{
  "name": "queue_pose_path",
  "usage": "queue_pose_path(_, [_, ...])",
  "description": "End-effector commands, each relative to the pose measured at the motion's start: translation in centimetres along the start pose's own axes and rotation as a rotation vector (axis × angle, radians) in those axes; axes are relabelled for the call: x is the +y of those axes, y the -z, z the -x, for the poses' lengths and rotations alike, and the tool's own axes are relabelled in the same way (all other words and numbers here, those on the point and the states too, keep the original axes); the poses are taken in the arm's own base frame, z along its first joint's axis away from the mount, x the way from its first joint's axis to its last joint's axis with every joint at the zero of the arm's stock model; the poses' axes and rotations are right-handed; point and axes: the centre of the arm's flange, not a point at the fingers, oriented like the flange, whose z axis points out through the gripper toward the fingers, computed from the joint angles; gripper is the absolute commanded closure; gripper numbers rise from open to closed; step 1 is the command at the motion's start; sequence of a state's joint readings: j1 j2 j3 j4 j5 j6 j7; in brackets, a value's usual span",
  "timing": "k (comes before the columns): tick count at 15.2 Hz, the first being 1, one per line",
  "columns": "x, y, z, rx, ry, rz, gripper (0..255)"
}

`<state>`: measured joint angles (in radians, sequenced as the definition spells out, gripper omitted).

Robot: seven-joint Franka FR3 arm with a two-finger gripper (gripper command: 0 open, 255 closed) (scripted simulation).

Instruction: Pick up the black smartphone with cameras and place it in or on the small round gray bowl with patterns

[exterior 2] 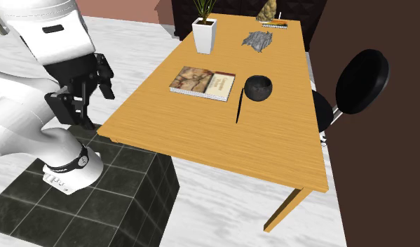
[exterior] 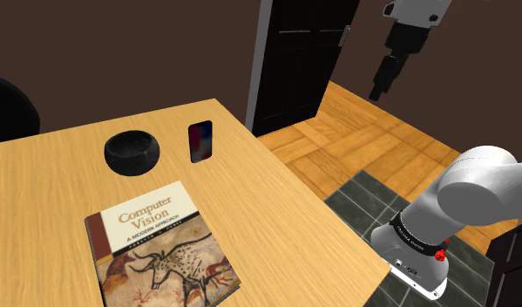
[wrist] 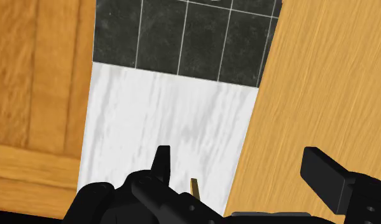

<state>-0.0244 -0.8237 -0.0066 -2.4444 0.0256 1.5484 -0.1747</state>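
Tool [wrist: 242, 168] hangs out past the tabletop [exterior: 285, 205] edge, its 2 fingers spread wide, pinching nothing. The black smartphone [exterior: 200, 141] stands upright just beside the dark bowl [exterior: 132, 152], near a tabletop corner. Its cameras can't be made out.

Open table [exterior: 276, 201] rings the smartphone [exterior: 200, 141]; bowl [exterior: 132, 152] beside it, book [exterior: 159, 249] apart.

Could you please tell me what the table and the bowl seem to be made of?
The table looks like wood, going by its light grain streaks. The bowl is dark and mottled with a faint sheen, perhaps stone or glazed ceramic; I cannot tell which.
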Motion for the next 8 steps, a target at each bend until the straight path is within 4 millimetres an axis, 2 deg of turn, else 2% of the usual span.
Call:
queue_pose_path(1, [0.0,0.0,0.0,0.000,0.000,0.000,0])
queue_pose_path(8, [-3.4,-4.3,-6.0,-0.137,-0.261,-0.235,0])
